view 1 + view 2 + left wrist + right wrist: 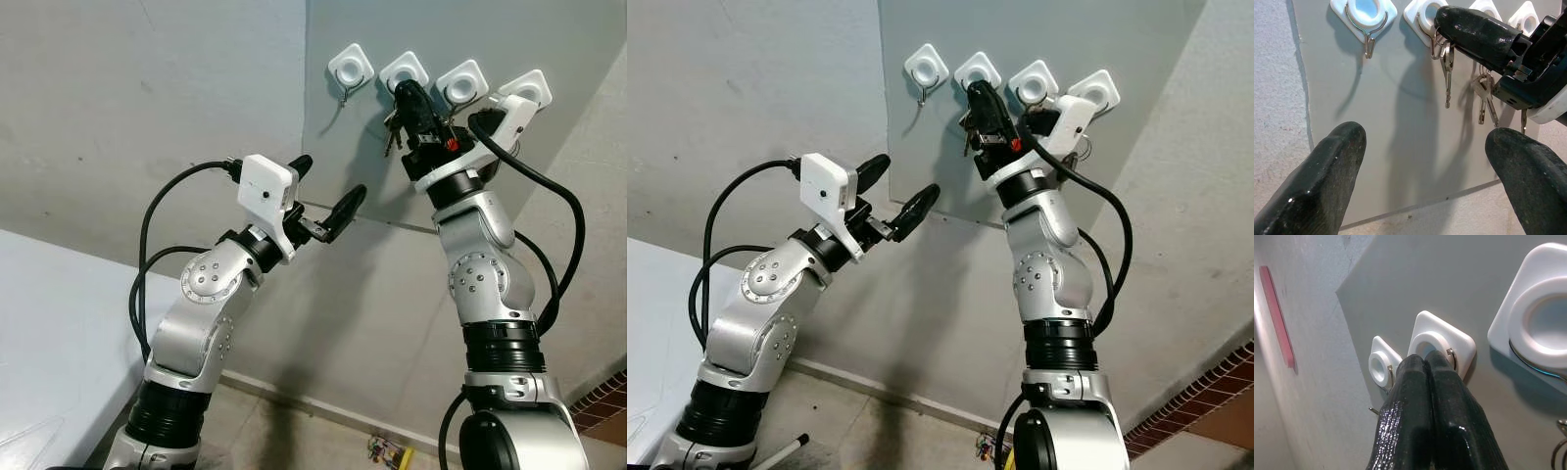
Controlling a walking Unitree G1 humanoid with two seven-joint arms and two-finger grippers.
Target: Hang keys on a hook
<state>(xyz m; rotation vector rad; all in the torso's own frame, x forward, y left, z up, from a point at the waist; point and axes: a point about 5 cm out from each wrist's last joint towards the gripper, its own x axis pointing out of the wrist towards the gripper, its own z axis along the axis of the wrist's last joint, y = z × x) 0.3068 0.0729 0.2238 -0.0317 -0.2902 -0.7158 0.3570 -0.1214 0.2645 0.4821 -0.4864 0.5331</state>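
A grey board (392, 186) on the wall carries a row of several white hooks. My right gripper (404, 95) is raised to the second hook (404, 70) and shut on the ring of a bunch of silver keys (1447, 68). The keys dangle just under that hook (1425, 14), and the ring touches its wire. In the right wrist view the fingertips (1425, 360) press together right at the hook (1442, 340). My left gripper (331, 181) hovers open below and left of the board, holding nothing. The first hook (350, 67) is bare.
Other keys (1484, 98) hang under the third hook (462, 81), and my right wrist covers part of the fourth hook (526, 88). A white surface (49, 323) lies at the lower left. A small colourful object (389, 450) rests on the floor by the wall.
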